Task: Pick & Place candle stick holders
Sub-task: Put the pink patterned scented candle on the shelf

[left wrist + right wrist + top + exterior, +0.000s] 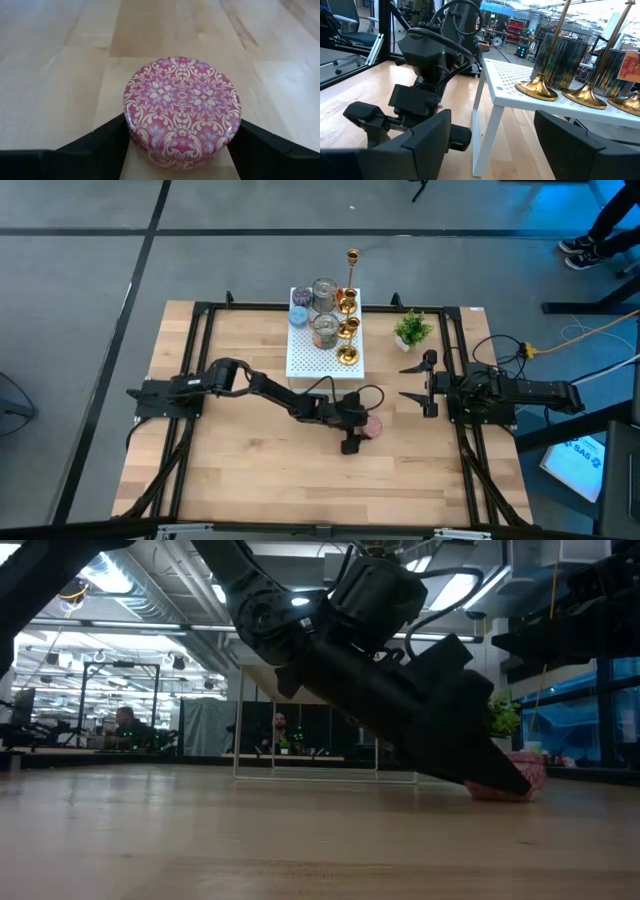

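A small round pink holder with a cream flower pattern sits on its flat underside on the wooden table, right of centre. My left gripper reaches it from the table's left, one finger on each side of it. On the white perforated box at the far middle stand gold candle stick holders, one of them tall and thin, silvery cups and tiny coloured ones. My right gripper waits open at the right, clear of everything. My left gripper has the pink holder's round side wall between its two open fingers, one on each opposite side. The fingers slant down at it from the table's left. The holder sits level, patterned top up, with its underside on the table.
A small green potted plant stands right of the box, near the right gripper. Black frame rails run along the table's left, right and far edges. Bare wood lies near the front edge.
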Controlling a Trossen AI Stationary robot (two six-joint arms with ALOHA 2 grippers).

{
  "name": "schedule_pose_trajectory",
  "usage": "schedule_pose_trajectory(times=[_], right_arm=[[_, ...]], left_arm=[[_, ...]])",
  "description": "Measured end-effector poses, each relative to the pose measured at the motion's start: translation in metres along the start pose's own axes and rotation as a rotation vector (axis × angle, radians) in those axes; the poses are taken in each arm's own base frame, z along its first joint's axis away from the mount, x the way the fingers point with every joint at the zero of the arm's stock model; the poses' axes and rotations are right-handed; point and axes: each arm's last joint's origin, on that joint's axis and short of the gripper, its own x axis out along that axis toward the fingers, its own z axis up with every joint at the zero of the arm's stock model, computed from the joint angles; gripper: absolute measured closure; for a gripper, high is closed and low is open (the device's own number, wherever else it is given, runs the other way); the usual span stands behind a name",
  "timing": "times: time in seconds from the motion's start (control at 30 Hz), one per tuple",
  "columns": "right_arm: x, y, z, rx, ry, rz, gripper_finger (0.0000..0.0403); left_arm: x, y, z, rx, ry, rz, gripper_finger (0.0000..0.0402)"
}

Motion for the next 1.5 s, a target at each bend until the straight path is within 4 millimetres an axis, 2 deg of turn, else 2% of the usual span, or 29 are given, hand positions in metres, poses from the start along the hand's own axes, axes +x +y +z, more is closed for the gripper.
schedule_pose_trajectory(times=[0.17, 0.43, 0.67, 0.93, 1.13, 1.27, 1.4, 1.5], right_arm=[[0.0, 0.0, 0.0, 0.0, 0.0, 0.0, 0.0112], [0.0, 0.0, 0.0, 0.0, 0.0, 0.0, 0.0112], [0.0, 0.0, 0.0, 0.0, 0.0, 0.0, 0.0112], [0.0, 0.0, 0.0, 0.0, 0.0, 0.0, 0.0112], [0.0, 0.0, 0.0, 0.0, 0.0, 0.0, 0.0112], [0.0, 0.0, 0.0, 0.0, 0.0, 0.0, 0.0112], [0.0, 0.0, 0.0, 0.0, 0.0, 0.0, 0.0112], [0.0, 0.0, 0.0, 0.0, 0.0, 0.0, 0.0112]], left_arm=[[-0.008, -0.006, 0.007, 0.039, 0.032, -0.016, 0.0121], [-0.042, -0.013, 0.036, 0.131, 0.076, -0.041, 0.0121], [-0.089, -0.02, 0.052, 0.171, 0.034, -0.058, 0.0121], [-0.16, -0.016, 0.054, 0.158, -0.024, 0.05, 0.0131], [-0.212, -0.011, 0.049, 0.115, -0.061, 0.124, 0.0193], [-0.239, -0.006, 0.042, 0.08, -0.052, 0.172, 0.0251], [-0.259, 0.0, 0.04, 0.049, -0.063, 0.264, 0.0301], [-0.27, 0.003, 0.041, 0.059, -0.053, 0.305, 0.0324]])
